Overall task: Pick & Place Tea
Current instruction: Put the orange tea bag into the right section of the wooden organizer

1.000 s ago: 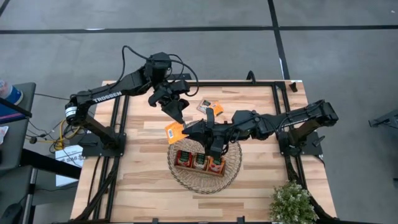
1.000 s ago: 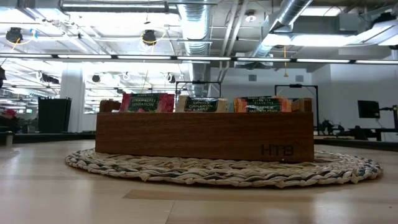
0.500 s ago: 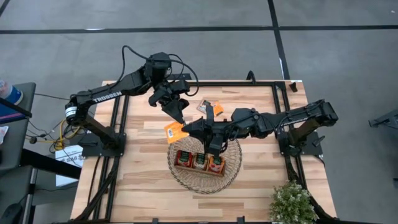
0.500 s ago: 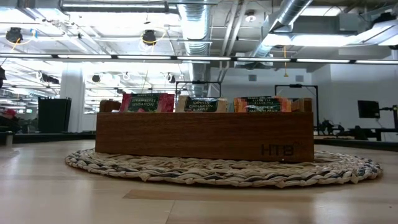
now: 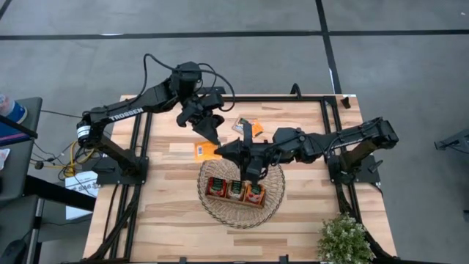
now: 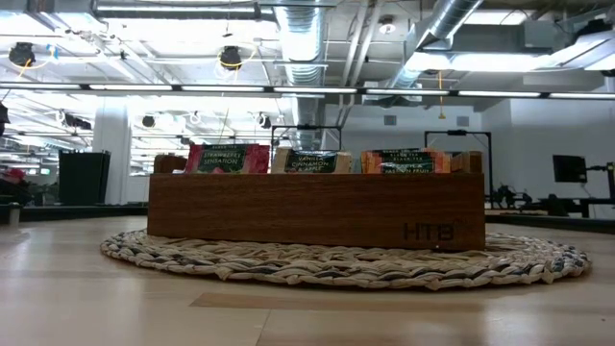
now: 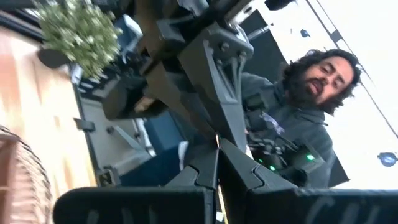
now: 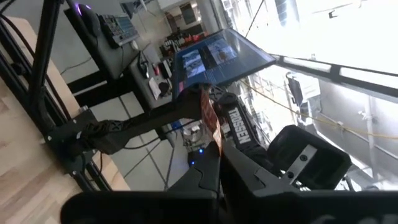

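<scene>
An orange tea sachet (image 5: 205, 150) hangs in the air above the table, left of the round wicker basket (image 5: 275, 198). My left gripper (image 5: 213, 141) is shut on it from the far left and my right gripper (image 5: 219, 152) is shut on it from the right. In the right wrist view the sachet (image 8: 208, 113) sticks out past the shut fingers. The wooden tray (image 6: 317, 207) stands in the basket with red (image 6: 228, 159), pale (image 6: 309, 161) and orange (image 6: 404, 161) sachets upright in its compartments. Two more sachets (image 5: 247, 126) lie flat on the table behind the arms. My left gripper pinches the sachet's far right corner (image 5: 210, 145) between its two fingers, coming about level from the table's far left. The sachet is lifted clear of the table. In the left wrist view it shows only as a thin edge (image 7: 217, 142) between the fingers. My right gripper pinches the sachet's right edge (image 5: 215, 152) between its two fingers, coming level from the table's right. In the right wrist view most of the sachet (image 8: 211, 124) stands beyond the fingertips. The sachet hangs clear of the table.
A small potted plant (image 5: 343, 238) stands at the table's near right corner. A black frame (image 5: 293, 97) runs along the table's edges. A person (image 7: 311, 99) is in the room beyond the table. Bare wood lies at the table's near left.
My right gripper has shut on the orange sachet while my left gripper kept hold of it. The sachet has turned a little, from standing on a corner to lying more square to the table's edges. Both arms have stayed where they were.
</scene>
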`<state>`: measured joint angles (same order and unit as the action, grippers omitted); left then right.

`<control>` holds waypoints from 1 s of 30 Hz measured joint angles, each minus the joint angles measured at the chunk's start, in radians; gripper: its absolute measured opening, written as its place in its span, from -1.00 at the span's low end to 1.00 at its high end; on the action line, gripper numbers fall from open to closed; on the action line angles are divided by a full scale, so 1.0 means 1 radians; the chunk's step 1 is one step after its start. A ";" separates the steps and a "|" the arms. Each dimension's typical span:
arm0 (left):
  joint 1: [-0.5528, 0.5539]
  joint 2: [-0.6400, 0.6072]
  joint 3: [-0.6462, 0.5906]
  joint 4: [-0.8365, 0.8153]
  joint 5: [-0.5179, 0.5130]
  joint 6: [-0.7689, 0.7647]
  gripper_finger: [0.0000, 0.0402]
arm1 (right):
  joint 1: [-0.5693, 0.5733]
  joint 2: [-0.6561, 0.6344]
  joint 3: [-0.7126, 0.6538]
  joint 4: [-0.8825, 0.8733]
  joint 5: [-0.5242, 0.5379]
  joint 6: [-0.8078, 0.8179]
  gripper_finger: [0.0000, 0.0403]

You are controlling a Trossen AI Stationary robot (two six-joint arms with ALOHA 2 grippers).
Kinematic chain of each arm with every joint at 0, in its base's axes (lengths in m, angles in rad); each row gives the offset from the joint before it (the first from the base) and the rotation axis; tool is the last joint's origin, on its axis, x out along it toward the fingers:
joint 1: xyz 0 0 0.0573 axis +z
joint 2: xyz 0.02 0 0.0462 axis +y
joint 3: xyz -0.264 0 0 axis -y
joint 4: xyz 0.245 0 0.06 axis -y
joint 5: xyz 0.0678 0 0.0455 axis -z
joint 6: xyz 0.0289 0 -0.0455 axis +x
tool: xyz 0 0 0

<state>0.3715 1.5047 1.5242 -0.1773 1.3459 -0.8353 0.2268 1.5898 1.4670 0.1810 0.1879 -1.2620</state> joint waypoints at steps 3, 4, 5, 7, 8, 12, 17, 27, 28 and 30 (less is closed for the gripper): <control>0.002 0.000 0.000 0.000 -0.024 0.023 -1.00 | 0.004 0.000 0.000 0.000 0.026 0.002 -1.00; 0.003 0.000 0.000 0.000 -0.033 0.029 -1.00 | 0.008 0.000 0.000 0.000 0.035 0.004 -1.00; 0.002 0.000 0.000 0.000 -0.040 0.032 -1.00 | 0.009 0.000 0.000 0.000 0.044 0.004 -1.00; 0.002 0.000 0.000 0.000 -0.048 0.037 -1.00 | 0.016 0.000 0.000 -0.001 0.064 0.005 -1.00; 0.002 0.000 0.000 0.000 -0.052 0.037 -1.00 | 0.016 0.000 0.000 -0.001 0.074 0.005 -1.00; 0.002 0.000 0.000 0.000 -0.061 0.037 -1.00 | 0.022 0.000 0.000 -0.001 0.101 0.006 -1.00; 0.002 0.000 0.000 0.000 -0.070 0.038 -1.00 | 0.022 0.000 0.000 -0.001 0.110 0.016 -1.00; 0.002 0.000 0.000 0.000 -0.092 0.038 -0.64 | 0.022 0.000 0.000 -0.001 0.110 0.016 -1.00; 0.002 0.000 0.000 0.000 -0.092 0.038 -0.60 | 0.022 0.000 0.000 -0.001 0.110 0.016 -1.00; 0.002 0.000 0.000 0.000 -0.092 0.038 -0.51 | 0.022 0.000 0.000 -0.001 0.110 0.016 -1.00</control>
<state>0.3733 1.5047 1.5242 -0.1768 1.2541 -0.7968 0.2487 1.5898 1.4670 0.1802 0.2981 -1.2457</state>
